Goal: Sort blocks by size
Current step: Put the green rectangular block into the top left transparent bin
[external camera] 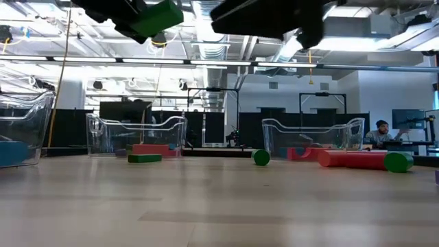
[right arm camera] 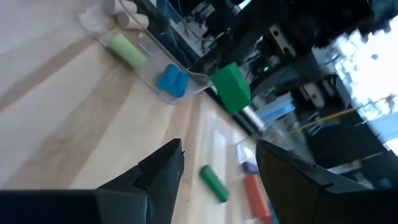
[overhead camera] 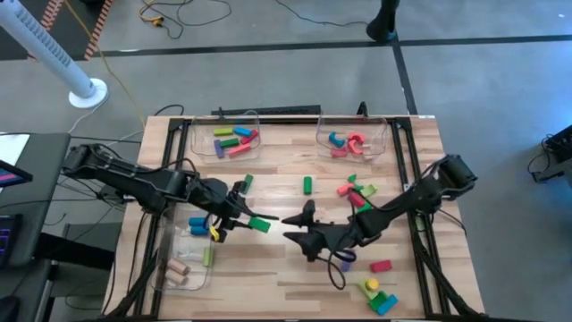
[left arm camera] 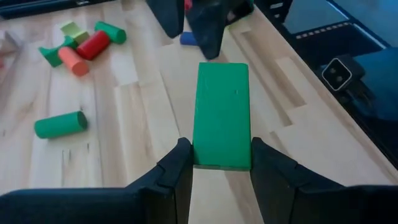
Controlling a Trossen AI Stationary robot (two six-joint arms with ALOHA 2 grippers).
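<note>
You see the left gripper [left arm camera: 221, 163] holding a green block [left arm camera: 222, 115] above the middle of the table [overhead camera: 268, 268]. The right gripper [right arm camera: 217, 165], fingers wide and empty, hangs beside it.

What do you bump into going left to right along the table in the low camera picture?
Clear bin at the edge → second clear bin → flat green block → green cylinder → third clear bin → long red block → green cylinder end.
</note>
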